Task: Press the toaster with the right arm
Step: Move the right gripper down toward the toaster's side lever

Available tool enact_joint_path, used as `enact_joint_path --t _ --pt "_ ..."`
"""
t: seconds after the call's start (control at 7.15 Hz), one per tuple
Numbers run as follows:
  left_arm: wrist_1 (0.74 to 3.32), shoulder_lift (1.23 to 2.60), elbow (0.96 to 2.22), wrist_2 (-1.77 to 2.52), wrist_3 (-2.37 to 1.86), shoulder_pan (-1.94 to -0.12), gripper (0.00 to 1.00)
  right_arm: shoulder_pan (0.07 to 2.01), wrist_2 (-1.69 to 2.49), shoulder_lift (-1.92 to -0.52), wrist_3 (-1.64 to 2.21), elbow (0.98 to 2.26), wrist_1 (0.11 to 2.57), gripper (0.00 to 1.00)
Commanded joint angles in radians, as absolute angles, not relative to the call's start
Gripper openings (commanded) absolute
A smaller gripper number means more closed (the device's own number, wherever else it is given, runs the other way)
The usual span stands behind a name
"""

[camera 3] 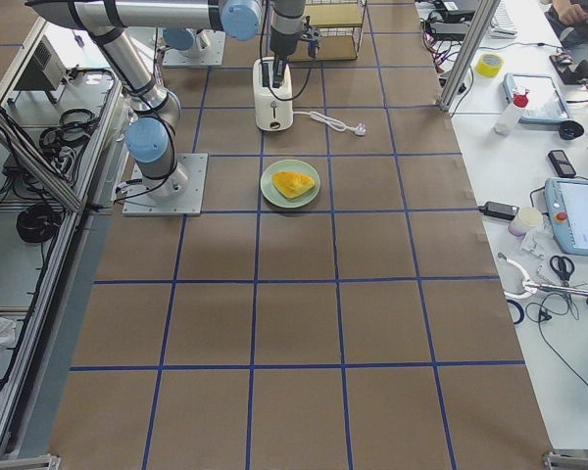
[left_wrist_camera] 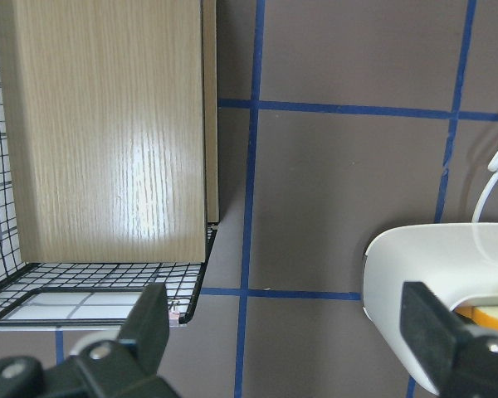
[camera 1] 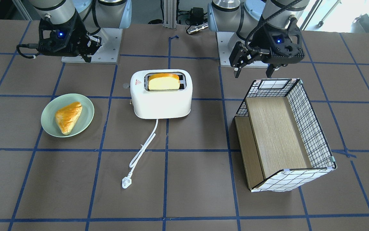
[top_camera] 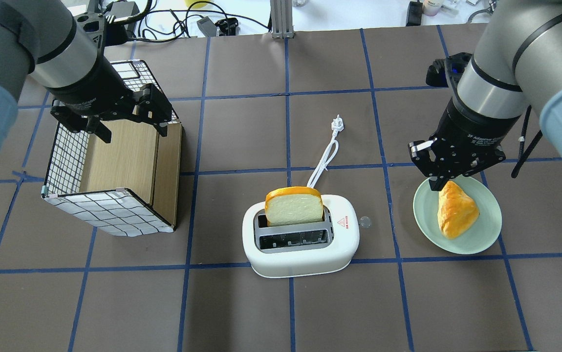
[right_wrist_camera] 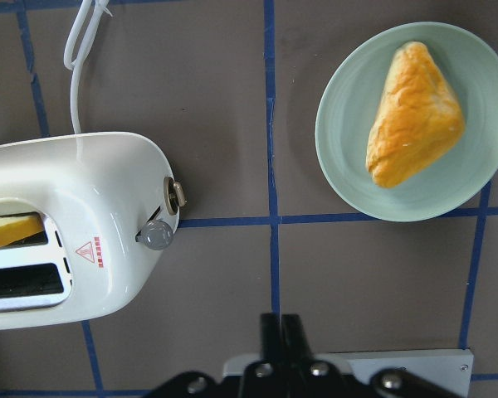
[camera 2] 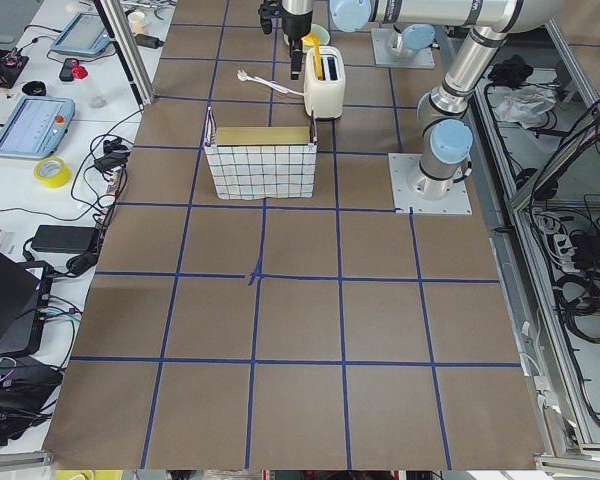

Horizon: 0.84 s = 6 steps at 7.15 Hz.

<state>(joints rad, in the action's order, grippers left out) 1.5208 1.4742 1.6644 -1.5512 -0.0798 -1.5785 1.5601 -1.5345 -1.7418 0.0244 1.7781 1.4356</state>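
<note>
Hovering above the 10 o'clock rim of the pale green plate (top_camera: 484,237), the right gripper (top_camera: 437,184) has its two fingers pressed together with nothing between them. I take this to be deliberate, since one blunt tip suits pushing a small lever better than a spread pair. The toaster (top_camera: 305,254) stands near the middle of the table, at about 8 o'clock from that gripper in the overhead view and apart from it. Its slots face up, and a slice of bread (top_camera: 294,205) stands tall out of the far slot, which suggests that the lever is not yet down. The lever (right_wrist_camera: 158,235), a small grey knob, sticks out of the toaster's 3 o'clock end, the end facing the plate, so it lies on the right arm's side. A pastry (top_camera: 457,210) lies on the plate, and the white cord (top_camera: 325,161) trails off toward 12 o'clock, away from the lever. The left gripper (top_camera: 134,134) hangs with fingers spread and empty over the wire basket (top_camera: 110,215) at 9 o'clock, well apart from the toaster. The right arm would next need to swing toward 8 o'clock, settle its tip on the knob and drive straight down. The knob is small, so slipping off its edge is the likely risk.
</note>
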Motion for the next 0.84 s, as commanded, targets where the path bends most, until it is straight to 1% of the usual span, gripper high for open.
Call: enact_joint_path --t 0.0,0.14,0.42,0.56,0.7 --pt "1.520 1.474 1.664 -1.552 -0.080 -1.578 1.00 1.557 -1.465 -1.746 0.011 1.831 1.465 0.00" --pt "1.520 1.474 1.664 -1.551 -0.080 -1.578 1.00 1.555 -1.439 -1.744 0.009 1.859 1.504 0.00" --pt "1.520 1.474 1.664 -1.551 -0.080 -1.578 1.00 1.554 -1.407 -1.738 -0.012 1.983 1.685 0.00" --pt "1.522 1.474 1.664 -1.552 -0.080 -1.578 1.00 1.554 -1.405 -1.738 -0.012 2.020 1.744 0.00" --pt "1.520 1.474 1.664 -1.552 -0.080 -1.578 1.00 1.548 -1.364 -1.730 -0.020 2.026 1.758 0.00"
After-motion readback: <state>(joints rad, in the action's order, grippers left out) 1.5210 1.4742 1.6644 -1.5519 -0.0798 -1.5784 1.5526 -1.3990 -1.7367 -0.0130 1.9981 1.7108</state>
